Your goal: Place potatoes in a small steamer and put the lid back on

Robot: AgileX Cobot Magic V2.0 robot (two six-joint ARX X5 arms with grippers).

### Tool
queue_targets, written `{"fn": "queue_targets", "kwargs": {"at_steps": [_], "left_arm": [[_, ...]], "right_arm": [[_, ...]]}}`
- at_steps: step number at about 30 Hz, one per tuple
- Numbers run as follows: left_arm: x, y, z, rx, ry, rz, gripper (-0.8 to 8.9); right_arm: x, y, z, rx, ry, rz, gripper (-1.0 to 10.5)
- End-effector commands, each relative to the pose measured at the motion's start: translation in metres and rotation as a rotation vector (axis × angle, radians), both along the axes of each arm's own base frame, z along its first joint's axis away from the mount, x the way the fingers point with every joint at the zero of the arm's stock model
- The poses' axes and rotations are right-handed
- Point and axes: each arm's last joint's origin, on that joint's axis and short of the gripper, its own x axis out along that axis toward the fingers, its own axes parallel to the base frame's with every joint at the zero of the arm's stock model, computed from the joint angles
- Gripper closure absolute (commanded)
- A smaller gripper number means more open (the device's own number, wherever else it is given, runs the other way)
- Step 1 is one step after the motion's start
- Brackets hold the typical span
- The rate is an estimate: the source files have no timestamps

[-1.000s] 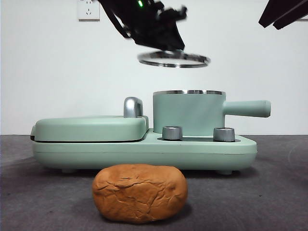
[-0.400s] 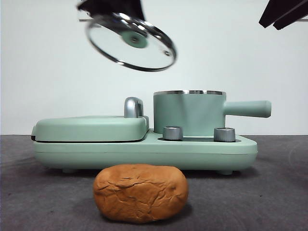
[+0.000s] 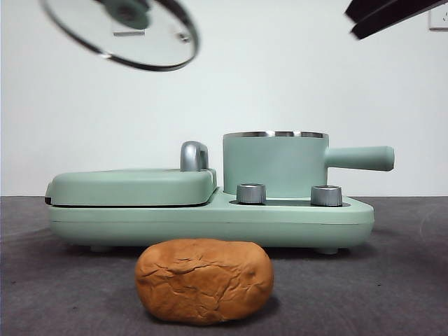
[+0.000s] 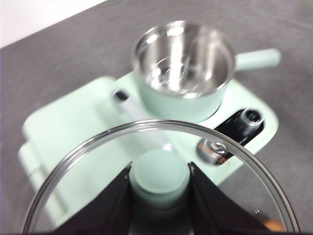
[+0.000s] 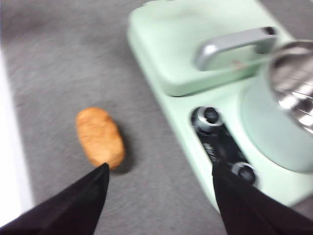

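Trouble could come from the lid (image 3: 120, 31), which hangs high in the air and tilted, its knob pinched by the left end effector (image 4: 159, 177). If that pinch slips, the glass could fall onto the green cooker (image 3: 210, 210) or the desk (image 3: 392, 280) and break. The pot (image 3: 275, 164) stands open and empty. The potato (image 3: 204, 280) lies on the desk in front of the cooker. The right end effector (image 5: 159, 196) hangs above with its jaws spread wide, holding nothing.

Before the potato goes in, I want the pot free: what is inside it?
Nothing that shows: in the left wrist view the pot is bare shiny steel inside, though blurred. Its near inner wall is hidden by the rim. The potato lies on the table.
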Motion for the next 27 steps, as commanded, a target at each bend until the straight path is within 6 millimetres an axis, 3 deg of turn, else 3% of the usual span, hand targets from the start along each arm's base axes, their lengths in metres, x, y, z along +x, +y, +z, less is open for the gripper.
{"fn": "queue_targets", "kwargs": {"at_steps": [1, 7, 15, 27], "left_arm": [[-0.013, 0.011, -0.001, -0.049, -0.012, 0.04, 8.04], [-0.033, 0.03, -0.004, -0.067, -0.046, 0.099, 8.05], [-0.039, 0.035, 0.003, -0.094, -0.083, 0.107, 8.05], [-0.037, 0.034, 0.008, -0.12, -0.13, 0.12, 8.05]], "right_arm": [[0.004, 0.014, -0.003, -0.034, 0.002, 0.081, 5.8], [0.015, 0.049, -0.029, -0.117, 0.105, 0.178, 5.6], [0.03, 0.089, -0.067, -0.188, 0.177, 0.253, 5.6], [0.044, 0.117, -0.109, -0.251, 0.23, 0.282, 5.1]]}}
